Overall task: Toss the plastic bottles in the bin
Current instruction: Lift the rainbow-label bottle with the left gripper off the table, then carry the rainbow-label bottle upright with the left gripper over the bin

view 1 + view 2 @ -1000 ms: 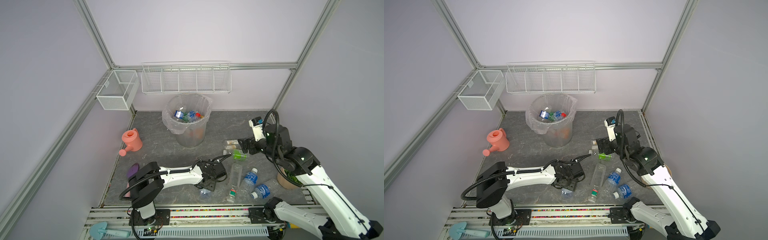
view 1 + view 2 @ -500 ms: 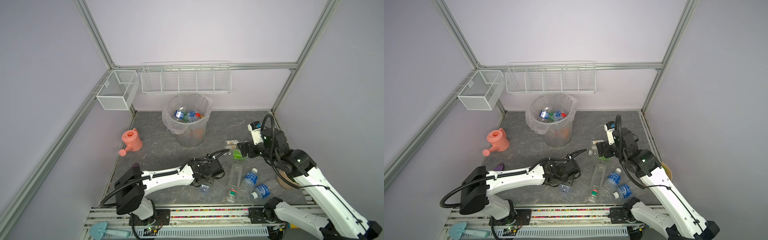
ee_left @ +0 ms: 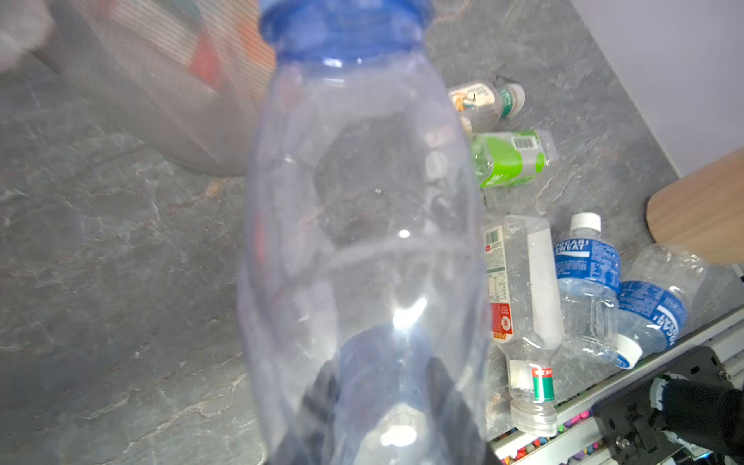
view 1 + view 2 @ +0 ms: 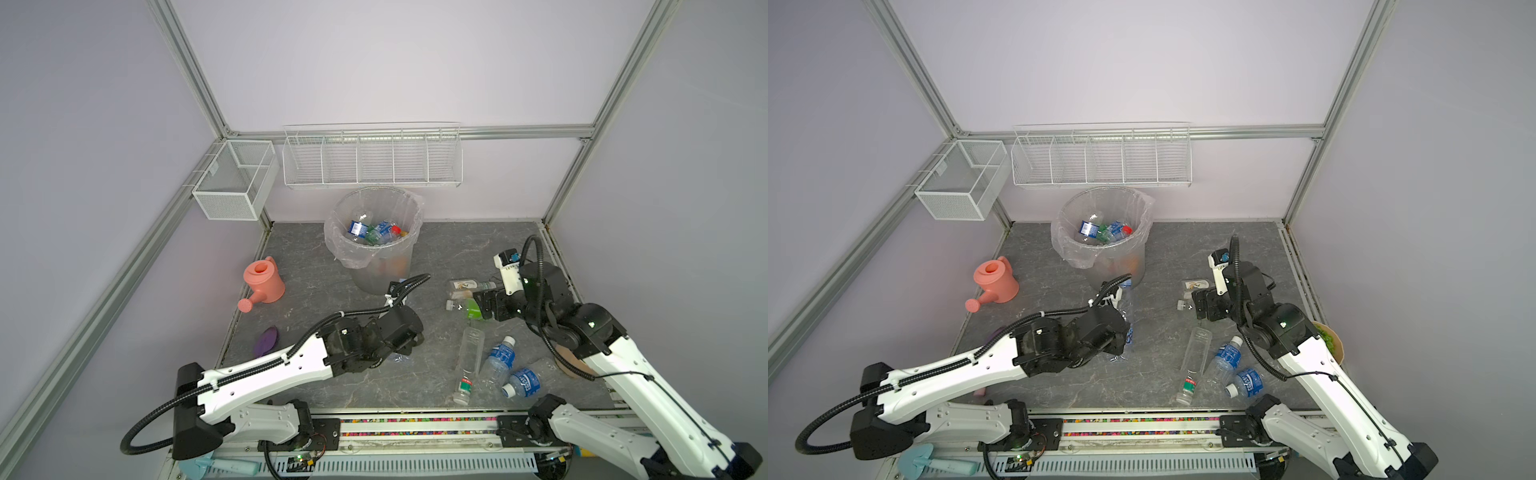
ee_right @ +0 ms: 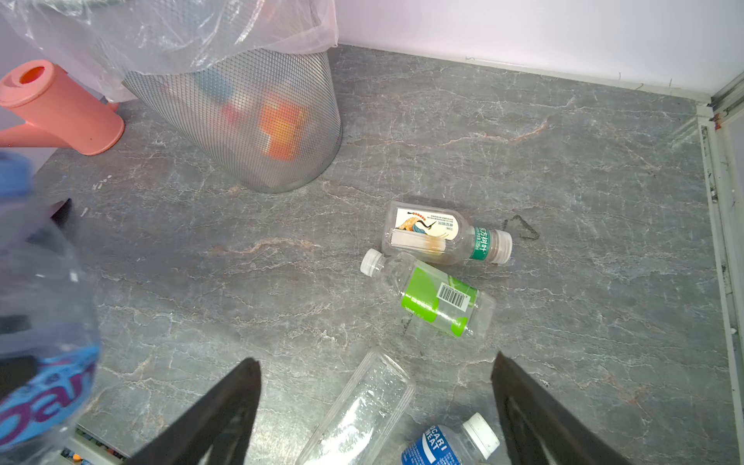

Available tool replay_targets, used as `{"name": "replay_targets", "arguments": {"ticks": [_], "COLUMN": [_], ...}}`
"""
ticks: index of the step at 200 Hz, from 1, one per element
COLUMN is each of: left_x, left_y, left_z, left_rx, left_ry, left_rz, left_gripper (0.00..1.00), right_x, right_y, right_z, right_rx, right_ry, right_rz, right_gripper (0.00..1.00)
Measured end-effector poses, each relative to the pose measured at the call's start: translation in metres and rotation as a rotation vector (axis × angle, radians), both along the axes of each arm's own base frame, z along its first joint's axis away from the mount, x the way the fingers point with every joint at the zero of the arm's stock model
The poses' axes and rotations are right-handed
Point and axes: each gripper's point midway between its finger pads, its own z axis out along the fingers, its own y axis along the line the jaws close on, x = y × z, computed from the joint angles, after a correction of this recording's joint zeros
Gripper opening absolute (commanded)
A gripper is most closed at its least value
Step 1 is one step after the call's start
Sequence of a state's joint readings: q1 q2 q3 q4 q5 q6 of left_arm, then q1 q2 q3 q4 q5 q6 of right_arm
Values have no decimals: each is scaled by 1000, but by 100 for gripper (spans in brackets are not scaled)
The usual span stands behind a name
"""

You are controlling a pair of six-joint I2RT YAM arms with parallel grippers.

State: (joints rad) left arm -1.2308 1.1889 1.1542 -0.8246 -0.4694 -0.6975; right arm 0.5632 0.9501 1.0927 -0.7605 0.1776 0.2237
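Left tool point(image 3: 382, 398) is closed on the lower body of a clear blue-capped bottle point(image 3: 362, 201). The bottle's long axis runs straight out from the tool, cap leading, and the bin point(image 4: 1117, 266) stands just beyond the cap. Right tool point(image 5: 374, 358) is wide and empty, near the green-label bottle point(image 5: 437, 300) lying on the bench point(image 5: 563, 161); the left arm is nearer the bin.

Bin point(image 4: 374, 276) stands upright far middle, bag-lined, with a bunch of bottles point(image 4: 374, 230) inside. A clear blue-capped bottle point(image 3: 362, 201) is gripped mid-scene, cap toward the bin. Lying on their sides at right: green-label bottle point(image 5: 437, 298), bird-label bottle point(image 5: 439, 233), tall clear bottle point(image 4: 469, 353), two blue-label bottles point(image 4: 500, 353).
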Motion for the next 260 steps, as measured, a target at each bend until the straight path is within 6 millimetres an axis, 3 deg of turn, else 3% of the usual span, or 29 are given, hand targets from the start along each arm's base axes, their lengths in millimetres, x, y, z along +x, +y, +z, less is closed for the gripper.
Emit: {"name": "replay_targets", "arguments": {"ticks": [27,56,141,212,260], "left_x": [5,11,17,18,18], "left_y": [15,31,78,117,123], "left_z": [41,82,141,227,270], "left_rx": [-45,-76,-85,-159,-208], "left_ry": [-87,-170,-353,-590,-721], "left_rz": [28,60,124,176,179], "left_gripper": [22,19,12,11,5], "right_x": [-3,-4,-7,-10,-11], "right_y": [2,5,10,12,13], "right_z": [-17,-23,-51,-62,-69], "right_rx": [4,22,39,56,67], "right_ry": [43,68,161,193,211], "right_rz": [-1,0,-12,-21,-31], "right_gripper": [92,92,92,93,93]}}
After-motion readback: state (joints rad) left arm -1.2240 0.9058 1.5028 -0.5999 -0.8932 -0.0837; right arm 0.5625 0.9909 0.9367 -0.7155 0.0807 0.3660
